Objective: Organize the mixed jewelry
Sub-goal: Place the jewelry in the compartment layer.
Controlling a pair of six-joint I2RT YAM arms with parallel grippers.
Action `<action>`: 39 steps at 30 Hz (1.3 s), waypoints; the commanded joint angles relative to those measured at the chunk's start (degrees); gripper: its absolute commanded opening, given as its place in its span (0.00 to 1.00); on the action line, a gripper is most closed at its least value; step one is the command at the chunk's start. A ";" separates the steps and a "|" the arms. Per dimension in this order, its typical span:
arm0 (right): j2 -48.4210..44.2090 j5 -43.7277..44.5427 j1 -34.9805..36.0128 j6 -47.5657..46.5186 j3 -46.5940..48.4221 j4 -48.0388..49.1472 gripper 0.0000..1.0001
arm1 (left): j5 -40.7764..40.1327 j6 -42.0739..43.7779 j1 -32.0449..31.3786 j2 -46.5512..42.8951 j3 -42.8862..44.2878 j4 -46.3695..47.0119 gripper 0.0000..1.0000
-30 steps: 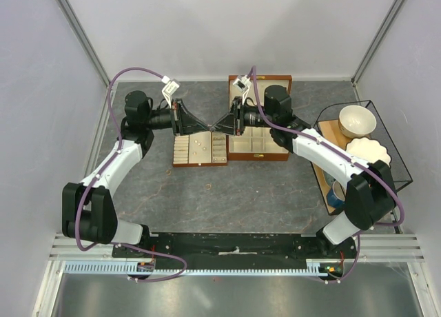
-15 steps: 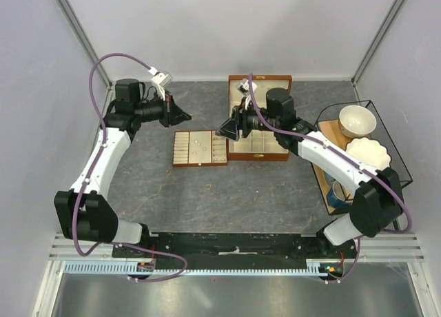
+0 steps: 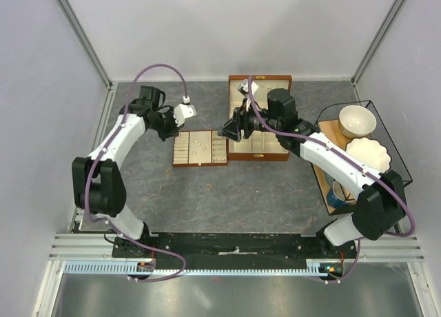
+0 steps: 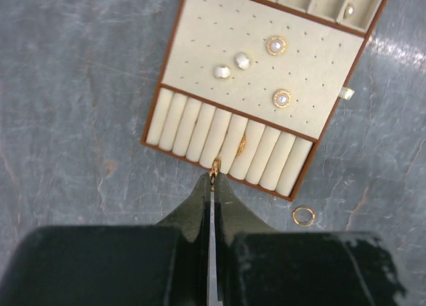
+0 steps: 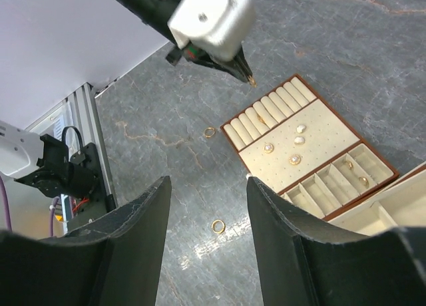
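The left jaws are clenched on a small gold piece [image 4: 214, 166], which is held at the edge of the slotted tray [image 4: 313, 66], by its row of ring rolls [image 4: 200, 130]. Whether the piece touches a roll cannot be told. The right jaws are spread and released, with nothing held between them, and are poised above the desk [image 5: 166, 120] beside the tray.

On the tray's perforated pad, two round gold earrings [image 4: 275, 45] and two pearl studs [image 4: 221, 72] are seated. A gold ring [image 4: 241, 145] is tucked between two of the rolls. Three more gold pieces [image 5: 349, 165] are seen in the small compartments at the tray's other end.

Two gold rings are found loose on the desk: one [image 5: 210, 132] near the roll end of the tray, the other [image 5: 217, 226] farther off.

The open wooden box [image 3: 258, 157] is placed just beside the tray, under the right arm [image 3: 324, 155].
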 commanded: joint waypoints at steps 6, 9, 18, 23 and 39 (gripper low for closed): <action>-1.83 0.35 -0.21 -1.81 -2.43 1.83 0.56 | -7.31 16.51 -4.18 9.43 2.59 -2.65 0.01; -1.91 0.35 -0.21 -1.81 -2.52 1.83 0.56 | -9.16 17.40 -5.24 11.81 3.20 -2.30 0.02; -2.35 0.35 -0.39 -1.72 -3.22 2.09 0.55 | -12.76 18.63 -6.12 15.24 4.88 -0.64 0.01; -2.53 0.26 -0.65 -1.63 -3.31 2.27 0.54 | -14.43 19.07 -6.12 16.12 5.49 -0.46 0.02; -2.70 0.00 -1.00 -1.19 -3.84 2.80 0.53 | -14.61 18.98 -6.82 15.25 3.12 -0.02 0.02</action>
